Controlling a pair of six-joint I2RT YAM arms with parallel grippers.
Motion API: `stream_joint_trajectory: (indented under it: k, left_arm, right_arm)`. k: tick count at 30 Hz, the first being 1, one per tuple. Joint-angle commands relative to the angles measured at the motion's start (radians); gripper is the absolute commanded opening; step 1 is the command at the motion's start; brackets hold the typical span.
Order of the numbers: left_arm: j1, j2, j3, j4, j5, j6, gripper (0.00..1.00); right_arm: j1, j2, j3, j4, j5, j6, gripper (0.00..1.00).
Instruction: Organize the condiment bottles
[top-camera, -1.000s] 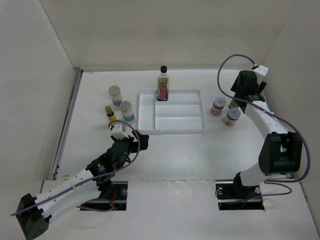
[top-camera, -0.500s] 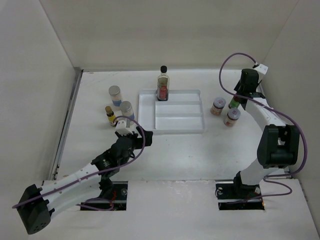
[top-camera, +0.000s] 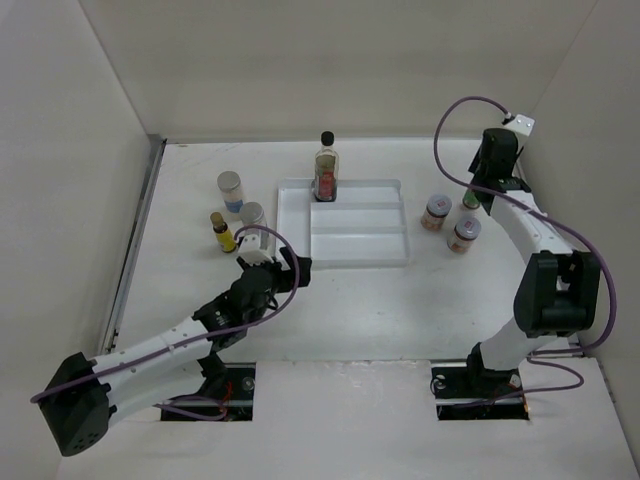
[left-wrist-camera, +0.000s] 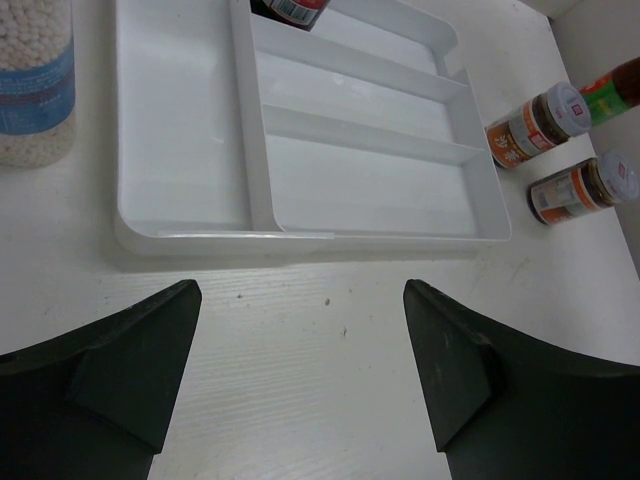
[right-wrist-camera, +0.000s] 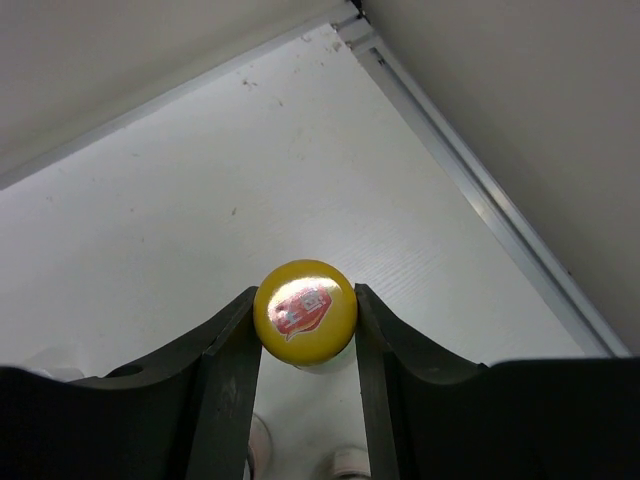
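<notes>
The right claw (right-wrist-camera: 305, 300) pinches the sauce bottle (right-wrist-camera: 305, 312) by its round yellow cap alone, so it may slip and topple the nearby jar (top-camera: 436, 212); the left claw (left-wrist-camera: 300, 292) gapes empty.

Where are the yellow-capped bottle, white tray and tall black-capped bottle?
yellow-capped bottle (right-wrist-camera: 305, 311): right wrist view, top of its cap.
white tray (left-wrist-camera: 180, 130): left wrist view, bare floor.
tall black-capped bottle (top-camera: 326, 168): top view, glass body.

Colour findings, as observed.
Tray (top-camera: 360, 240) and table (top-camera: 400, 300) were white; sauce bottle (right-wrist-camera: 305, 311) cap was yellow with red emblem; blue-banded jar (left-wrist-camera: 35, 90) held white beads; reddish jar (left-wrist-camera: 522, 130) had pale lid.
</notes>
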Motion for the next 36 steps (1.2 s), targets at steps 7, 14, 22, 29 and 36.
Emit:
stream_joint_trajectory:
  k: [7, 14, 22, 29, 36]
  left_arm:
    - [0.005, 0.028, 0.057, 0.088, 0.005, 0.014, 0.82]
    - [0.005, 0.031, 0.06, 0.089, 0.005, 0.015, 0.82]
    - [0.002, 0.047, 0.057, 0.091, 0.005, 0.012, 0.82]
    - [0.002, 0.083, 0.057, 0.117, 0.014, 0.012, 0.82]
    - [0.002, 0.112, 0.053, 0.138, 0.026, 0.012, 0.82]
  right_arm:
    - [0.099, -0.097, 0.139, 0.171, 0.043, -0.075, 0.26]
    - [0.219, -0.026, 0.267, 0.177, 0.035, -0.08, 0.26]
    - [0.352, 0.084, 0.324, 0.2, 0.032, -0.046, 0.27]
    - [0.387, 0.176, 0.341, 0.208, 0.003, 0.019, 0.27]
    - [0.412, 0.216, 0.266, 0.249, -0.029, 0.065, 0.27]
